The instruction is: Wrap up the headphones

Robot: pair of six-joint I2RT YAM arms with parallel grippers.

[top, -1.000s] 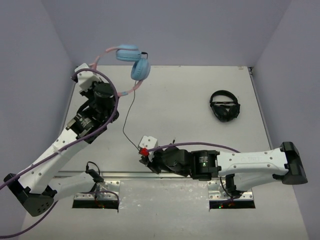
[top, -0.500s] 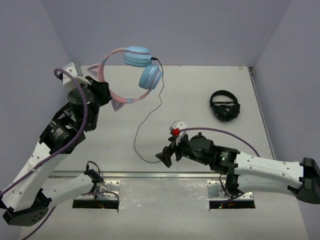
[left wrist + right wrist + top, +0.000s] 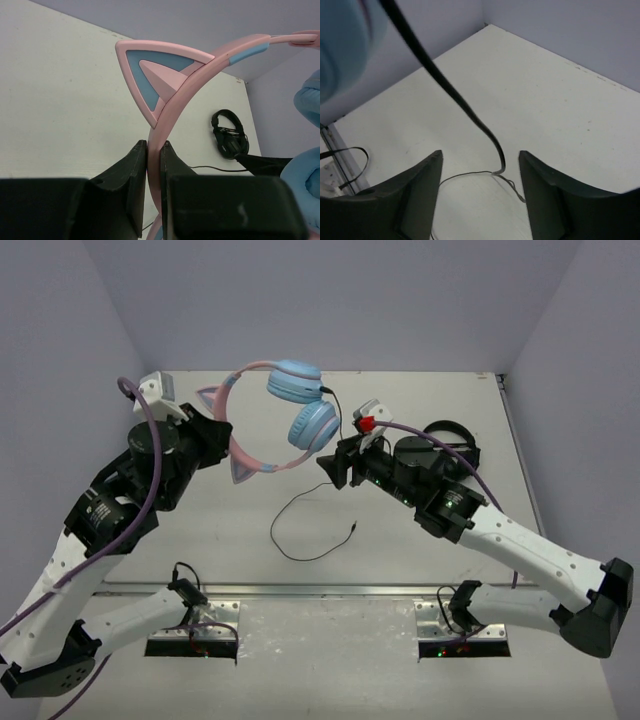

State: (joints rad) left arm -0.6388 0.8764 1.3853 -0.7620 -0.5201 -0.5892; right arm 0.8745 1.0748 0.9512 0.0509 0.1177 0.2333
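The left gripper (image 3: pixel 224 436) is pinched tight on the pink headband (image 3: pixel 172 117) of the headphones (image 3: pixel 312 426), gripping it just below one cat ear (image 3: pixel 155 75). It holds the headphones in the air above the desk (image 3: pixel 200 530). From overhead they hang over the far middle of the desk, at about 12 o'clock. The headband arcs out toward 9 o'clock, and the two light-blue ear cups sit one above the other at its 3 o'clock end.

The thin black cable (image 3: pixel 273 532) leaves the ear cups, drops toward 6 o'clock and lies on the desk in a loose open loop near the middle. Its plug end points toward 1 o'clock.

The right gripper (image 3: pixel 335 468) sits just beside the lower ear cup, on its 4 o'clock side, and faces toward 9 o'clock. Its fingers are spread apart. In the right wrist view the cable (image 3: pixel 445 82) runs down through the gap between the two fingers (image 3: pixel 417 190) and touches neither. The blurred blue curve of an ear cup fills the 10 o'clock corner of that view.

A pair of black headphones (image 3: pixel 455 430) lies on the desk at about 2 o'clock, partly hidden behind the right arm and well apart from the pink pair.
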